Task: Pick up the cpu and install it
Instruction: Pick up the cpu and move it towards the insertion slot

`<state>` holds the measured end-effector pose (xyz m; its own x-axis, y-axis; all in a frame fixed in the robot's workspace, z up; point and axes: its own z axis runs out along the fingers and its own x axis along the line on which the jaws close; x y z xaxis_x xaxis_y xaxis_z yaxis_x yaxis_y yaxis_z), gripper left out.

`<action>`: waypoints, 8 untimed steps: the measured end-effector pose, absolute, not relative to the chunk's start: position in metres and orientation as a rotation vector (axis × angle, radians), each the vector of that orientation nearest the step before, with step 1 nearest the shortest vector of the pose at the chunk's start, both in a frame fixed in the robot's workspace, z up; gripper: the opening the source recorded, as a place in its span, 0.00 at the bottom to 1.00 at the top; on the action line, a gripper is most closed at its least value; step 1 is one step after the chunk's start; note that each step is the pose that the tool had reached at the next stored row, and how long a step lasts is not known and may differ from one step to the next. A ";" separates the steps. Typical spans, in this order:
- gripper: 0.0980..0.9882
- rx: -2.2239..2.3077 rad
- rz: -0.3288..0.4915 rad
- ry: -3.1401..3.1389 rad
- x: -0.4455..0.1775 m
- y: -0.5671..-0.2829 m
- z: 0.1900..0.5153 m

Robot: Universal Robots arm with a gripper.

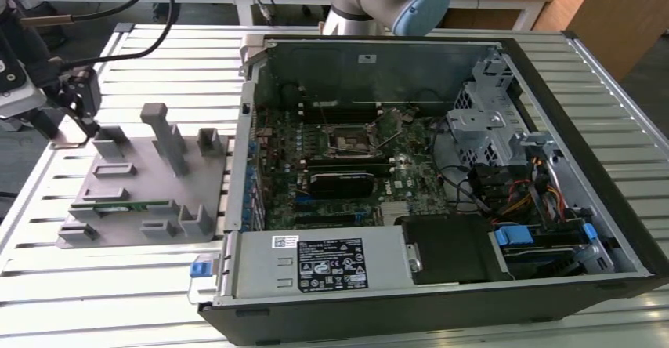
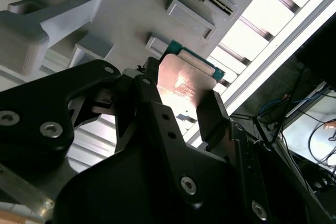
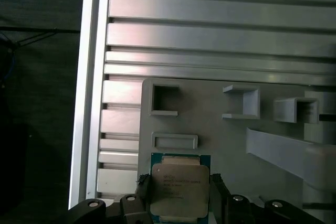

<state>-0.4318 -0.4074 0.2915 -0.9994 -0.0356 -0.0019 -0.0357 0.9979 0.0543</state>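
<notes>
A: First wrist view, tool [image 3: 180, 191] state?
B: Wide, fingers [image 3: 217, 188] clamped on opposite edges of the small square silver-topped cpu [image 3: 178, 184], over the grey plastic holder tray [image 3: 226, 142] on the slatted metal table [image 3: 210, 40].

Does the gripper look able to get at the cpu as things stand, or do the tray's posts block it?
Yes, it seems so: the cpu sits between the jaws of the gripper, which look closed on two opposite edges. The grey tray's posts stand aside, none between jaws and chip.
</notes>
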 end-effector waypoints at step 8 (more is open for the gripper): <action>0.49 -0.056 0.086 3.139 -0.432 -0.406 0.297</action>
<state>-0.4318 -0.4063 0.2974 -0.9994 -0.0356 -0.0021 -0.0356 0.9979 0.0544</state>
